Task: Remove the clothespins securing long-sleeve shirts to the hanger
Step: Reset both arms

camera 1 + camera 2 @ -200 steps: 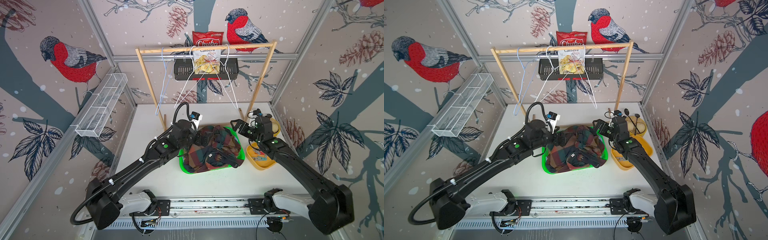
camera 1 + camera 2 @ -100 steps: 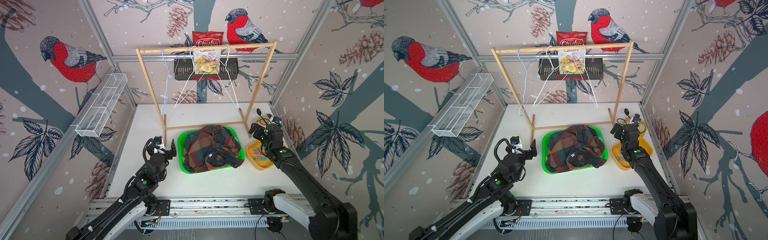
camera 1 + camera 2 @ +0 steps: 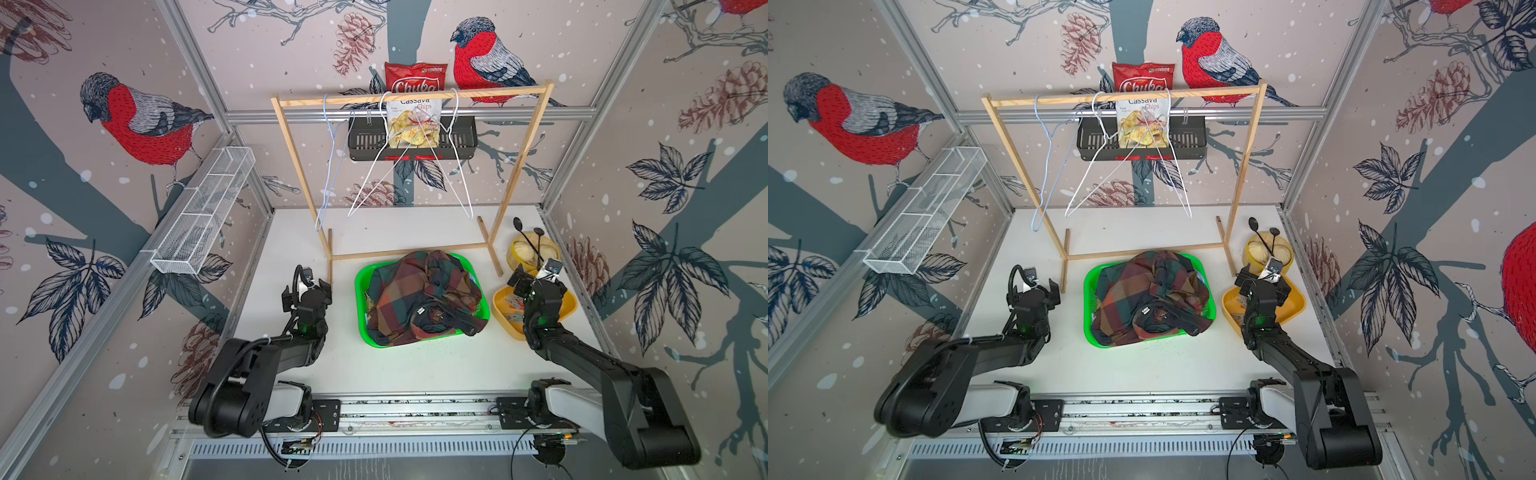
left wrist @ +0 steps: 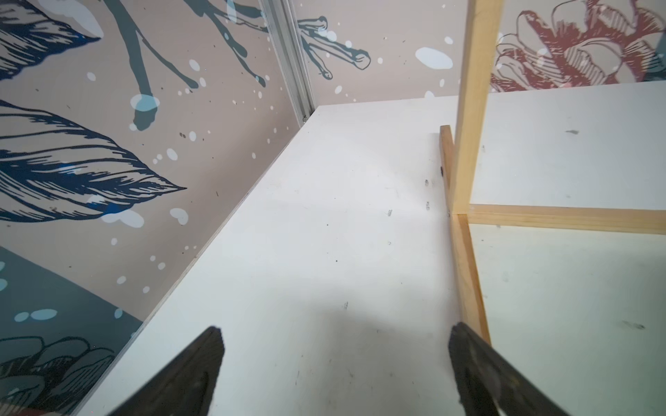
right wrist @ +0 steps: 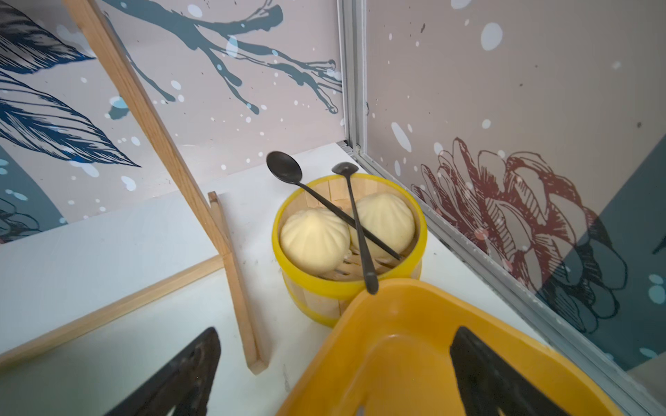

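A dark check long-sleeve shirt lies heaped in a green basket at mid table. Wire hangers hang bare on the wooden rack. Several clothespins lie in the yellow tray. My left gripper stands open and empty over bare table, left of the basket, beside the rack's foot. My right gripper is open and empty, held well above the yellow tray.
A yellow steamer with two buns and two black spoons stands behind the tray, by the right wall. A black wall basket with chip bags and a white wire shelf hang on the walls.
Both arms have drawn back from the green basket. The left one swung to the table's left side, the right one moved over the yellow tray. Both grippers stayed open.
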Controlling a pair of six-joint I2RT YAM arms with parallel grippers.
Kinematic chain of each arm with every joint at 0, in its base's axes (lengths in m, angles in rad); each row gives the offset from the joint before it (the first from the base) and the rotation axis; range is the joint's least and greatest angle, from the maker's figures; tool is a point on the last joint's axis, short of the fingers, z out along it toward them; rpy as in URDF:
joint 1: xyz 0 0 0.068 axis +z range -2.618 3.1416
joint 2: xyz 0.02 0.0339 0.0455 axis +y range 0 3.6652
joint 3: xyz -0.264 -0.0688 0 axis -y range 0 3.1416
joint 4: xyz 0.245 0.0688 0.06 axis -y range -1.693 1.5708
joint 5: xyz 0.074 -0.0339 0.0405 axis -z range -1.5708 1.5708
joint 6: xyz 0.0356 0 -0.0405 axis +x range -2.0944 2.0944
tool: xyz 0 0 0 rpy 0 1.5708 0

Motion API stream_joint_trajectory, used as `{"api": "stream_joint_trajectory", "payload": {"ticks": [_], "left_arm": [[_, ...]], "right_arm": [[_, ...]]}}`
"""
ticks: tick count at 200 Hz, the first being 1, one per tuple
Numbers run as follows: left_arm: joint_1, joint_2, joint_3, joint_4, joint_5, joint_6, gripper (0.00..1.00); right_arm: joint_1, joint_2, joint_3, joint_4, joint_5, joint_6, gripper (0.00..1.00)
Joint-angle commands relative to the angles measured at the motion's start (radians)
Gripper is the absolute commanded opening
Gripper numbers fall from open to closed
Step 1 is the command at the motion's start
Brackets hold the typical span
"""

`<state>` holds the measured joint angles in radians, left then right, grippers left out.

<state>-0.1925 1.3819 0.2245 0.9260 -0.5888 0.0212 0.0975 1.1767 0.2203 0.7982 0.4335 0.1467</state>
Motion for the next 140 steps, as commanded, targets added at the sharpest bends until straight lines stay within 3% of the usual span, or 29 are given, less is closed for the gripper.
{"api": "stream_joint_trajectory", "payload": {"ticks": [1,11,23,35,57,74,140], "left_arm": [[0.033,0.077,0.026,0.261,0.125,0.006,0.96],[0.043,0.127,-0.010,0.397,0.128,0.009,0.96],[0.067,0.117,-0.029,0.368,0.129,-0.053,0.96],[0.082,0.169,-0.036,0.460,0.149,-0.040,0.96],[0.091,0.149,0.013,0.326,0.172,-0.053,0.96],[0.097,0.148,0.010,0.331,0.178,-0.055,0.97],[0.091,0.152,0.013,0.329,0.172,-0.052,0.97]], "right_arm": [[-0.031,0.062,-0.046,0.289,-0.075,-0.058,1.00],[-0.043,0.105,-0.050,0.331,-0.111,-0.059,1.00],[-0.050,0.162,-0.032,0.354,-0.141,-0.055,1.00],[-0.051,0.235,-0.012,0.381,-0.156,-0.056,1.00],[-0.051,0.349,-0.012,0.492,-0.183,-0.073,1.00],[-0.054,0.322,0.004,0.418,-0.204,-0.069,1.00],[-0.050,0.331,0.002,0.430,-0.194,-0.073,1.00]]}}
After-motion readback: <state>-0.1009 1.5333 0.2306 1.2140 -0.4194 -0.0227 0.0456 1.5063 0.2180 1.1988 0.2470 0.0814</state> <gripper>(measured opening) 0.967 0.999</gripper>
